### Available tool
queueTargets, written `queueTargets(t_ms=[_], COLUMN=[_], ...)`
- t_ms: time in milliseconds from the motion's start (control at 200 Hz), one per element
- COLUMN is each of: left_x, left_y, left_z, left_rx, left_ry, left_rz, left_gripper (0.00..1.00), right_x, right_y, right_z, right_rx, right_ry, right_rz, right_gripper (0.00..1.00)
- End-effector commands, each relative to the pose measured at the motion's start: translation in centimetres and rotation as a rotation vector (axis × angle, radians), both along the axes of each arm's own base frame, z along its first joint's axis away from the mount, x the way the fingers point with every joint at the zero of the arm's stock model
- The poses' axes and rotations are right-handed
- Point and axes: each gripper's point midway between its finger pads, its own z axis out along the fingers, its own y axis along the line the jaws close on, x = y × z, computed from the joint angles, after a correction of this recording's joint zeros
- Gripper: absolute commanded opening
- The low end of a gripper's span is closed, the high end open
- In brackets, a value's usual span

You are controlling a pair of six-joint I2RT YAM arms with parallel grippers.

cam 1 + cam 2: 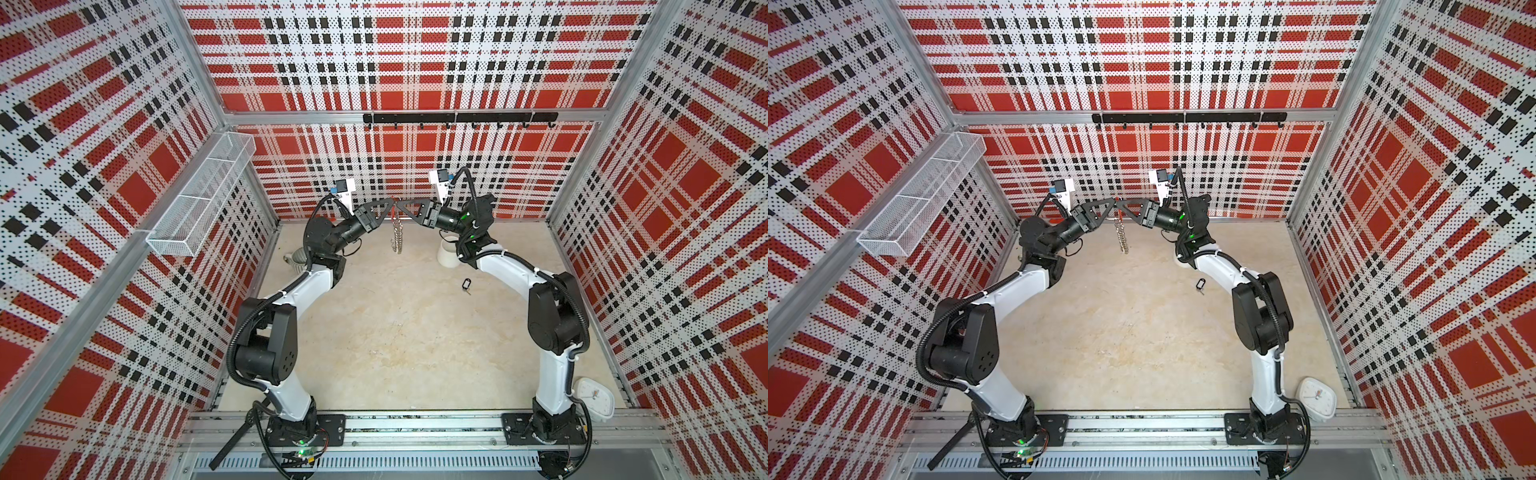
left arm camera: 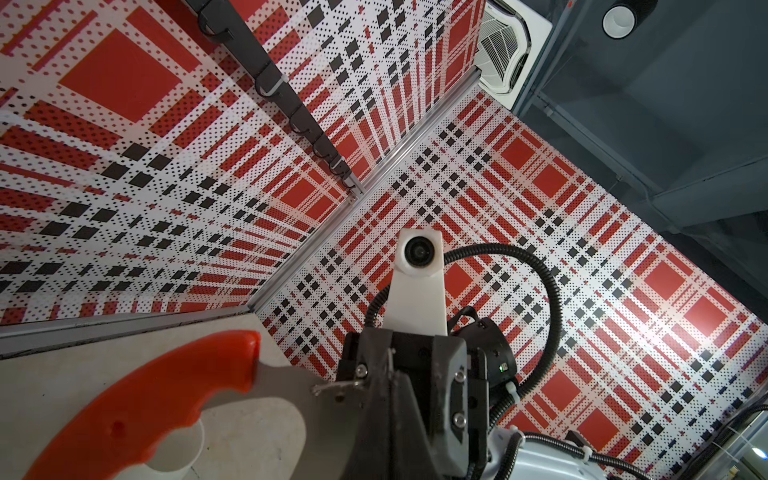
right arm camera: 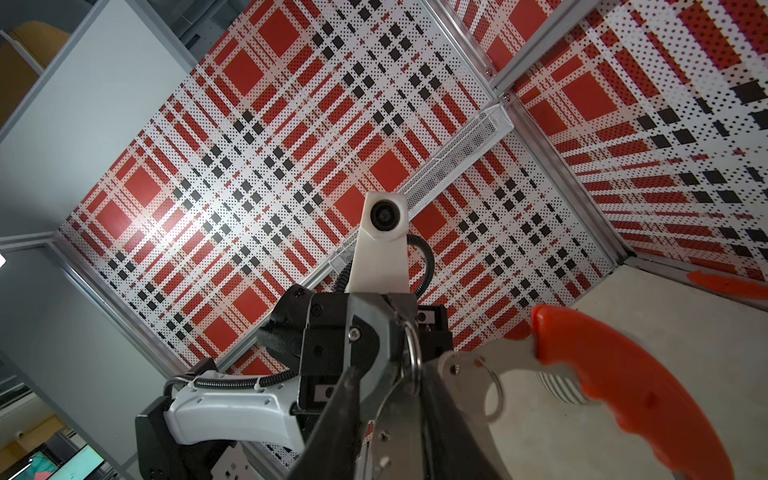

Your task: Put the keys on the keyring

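Handover, by the look of it, up at the back. Left gripper (image 1: 391,203) is clamped tight on the keyring (image 1: 397,237), which dangles edge-on, long axis straight down, orange grip uppermost. Right gripper (image 1: 400,205) shows fingers slightly parted around the hoop; gripping or not, I cannot tell. It should open fully and back straight out, I'd say, snagging no wire rings. Key tag (image 1: 466,284) lies on the table (image 1: 395,340) beside the right forearm, lengthwise toward the back wall.
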Motion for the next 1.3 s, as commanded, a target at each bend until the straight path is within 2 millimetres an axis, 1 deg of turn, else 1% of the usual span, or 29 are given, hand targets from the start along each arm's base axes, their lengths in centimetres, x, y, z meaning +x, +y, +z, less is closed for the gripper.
queueTargets(t_ms=[0,85,155,220,296,381,441,696,937,947,957,977,1112,1293], left_x=[-1.0,-1.2,-1.4,-1.6,-1.8,-1.9,-2.0,-1.8,-1.8,-1.8,-2.4,-2.6,-2.6,-2.6], left_y=[0.0,0.0,-0.1,-0.3,-0.4,-0.7,-0.7,-0.7,-0.7,-0.7,-1.8,-2.1,-2.3,-2.3], left_z=[1.3,1.4,1.5,1.6,1.7,1.8,2.0,2.0,2.1,2.1,2.2,2.2,2.2,2.1], left_rx=[0.009,0.011,0.016,0.021,0.027,0.03,0.03,0.031,0.032,0.033,0.032,0.03,0.033,0.035], left_ry=[-0.053,-0.057,-0.061,-0.066,-0.077,-0.083,-0.089,-0.09,-0.095,-0.094,-0.097,-0.097,-0.098,-0.099], left_rz=[-0.001,-0.009,-0.017,-0.026,-0.032,-0.039,-0.038,-0.037,-0.038,-0.039,-0.064,-0.071,-0.077,-0.078], left_gripper=[0.0,0.0,0.0,0.0,0.0,0.0,0.0,0.0,0.0,0.0,0.0,0.0,0.0,0.0], right_x=[-1.0,-0.6,-0.2,0.1,0.1,0.0,-0.1,-0.4,0.2,0.3,0.3,0.4,0.5,0.6], right_y=[-1.6,-2.6,-3.5,-3.9,-3.6,-3.2,-2.9,-1.4,-1.2,-1.2,-1.2,-1.2,-0.9,-0.9], right_z=[2.8,2.6,2.4,2.2,2.1,1.8,1.6,1.5,0.9,0.8,0.7,0.7,0.3,0.4], right_rx=[0.009,-0.005,-0.012,-0.024,-0.042,-0.042,-0.037,-0.034,-0.042,-0.043,-0.044,-0.044,-0.047,-0.037], right_ry=[-0.07,-0.07,-0.066,-0.065,-0.064,-0.055,-0.051,-0.054,-0.039,-0.04,-0.038,-0.037,-0.025,-0.02], right_rz=[-0.044,-0.073,-0.092,-0.09,-0.068,-0.036,-0.019,0.038,0.031,0.029,0.03,0.03,0.042,0.049], right_gripper=[0.35,0.41,0.41,0.41,0.41,0.36,0.34,0.33,0.32,0.32,0.32,0.32,0.32,0.31])
